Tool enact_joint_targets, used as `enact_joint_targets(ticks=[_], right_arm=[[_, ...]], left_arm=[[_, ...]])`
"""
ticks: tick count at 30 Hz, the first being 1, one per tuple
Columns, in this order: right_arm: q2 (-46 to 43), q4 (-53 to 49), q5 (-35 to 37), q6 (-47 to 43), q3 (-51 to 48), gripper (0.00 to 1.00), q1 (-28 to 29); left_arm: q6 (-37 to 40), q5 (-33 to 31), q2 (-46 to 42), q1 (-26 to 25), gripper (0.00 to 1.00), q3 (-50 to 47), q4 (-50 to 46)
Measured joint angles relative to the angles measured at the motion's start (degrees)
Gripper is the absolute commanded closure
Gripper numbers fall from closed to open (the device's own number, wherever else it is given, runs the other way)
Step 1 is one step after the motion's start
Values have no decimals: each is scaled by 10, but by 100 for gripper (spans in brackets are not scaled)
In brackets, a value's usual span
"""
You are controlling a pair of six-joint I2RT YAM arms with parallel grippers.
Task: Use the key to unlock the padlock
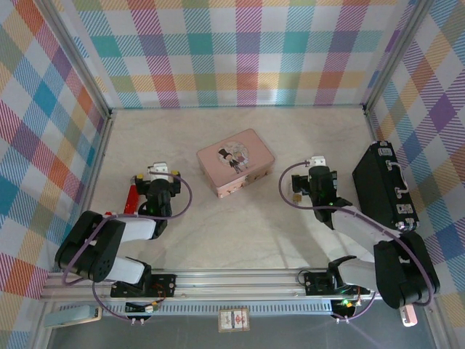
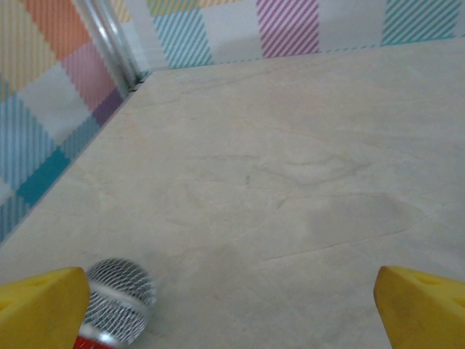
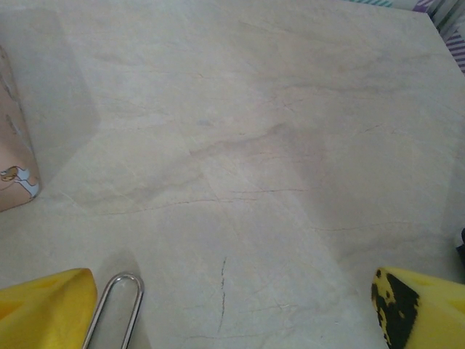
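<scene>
My right pincer (image 3: 236,302) hangs wide open and empty low over the table (image 3: 240,145), the padlock (image 3: 125,276) lying just beside its left fingertip (image 3: 51,305), long axis running near to far, well nearer this arm than my left pincer (image 2: 232,305), equally wide beside the microphone (image 2: 116,302).

pink tin (image 1: 236,162), black case (image 1: 385,185), red microphone (image 1: 131,198), pastel plaid walls (image 1: 240,51), beige marbled table (image 1: 240,233), silvery shackle on the padlock (image 3: 125,276).

Your top view looks steeply down from above and behind the arms onto the whole surface (image 1: 240,240). Both wrist views sit low and close, facing far. The right shares the pink tin (image 3: 13,145), the left the microphone (image 2: 120,298).
</scene>
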Motion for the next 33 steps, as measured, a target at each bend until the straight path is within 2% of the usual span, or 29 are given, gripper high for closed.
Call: enact_joint_targets(ticks=[3, 6, 10, 14, 19, 27, 33], right_arm=[[18, 29, 1, -5, -7, 3, -4], [40, 68, 2, -11, -15, 3, -8], [74, 110, 1, -18, -18, 2, -16], [78, 144, -7, -25, -28, 3, -28], [74, 172, -27, -23, -42, 2, -53], [80, 205, -76, -21, -44, 1, -97], [151, 249, -155, -8, -28, 1, -157]], left_arm=[[5, 13, 53, 9, 0, 3, 39], [-5, 48, 60, 34, 0, 13, 14], [-37, 123, 62, 94, 0, 75, -52], [-58, 181, 66, 135, 0, 84, -43], [-67, 215, 85, 134, 0, 61, -35], [-69, 223, 86, 134, 0, 60, -27], [-69, 223, 86, 134, 0, 60, -27]])
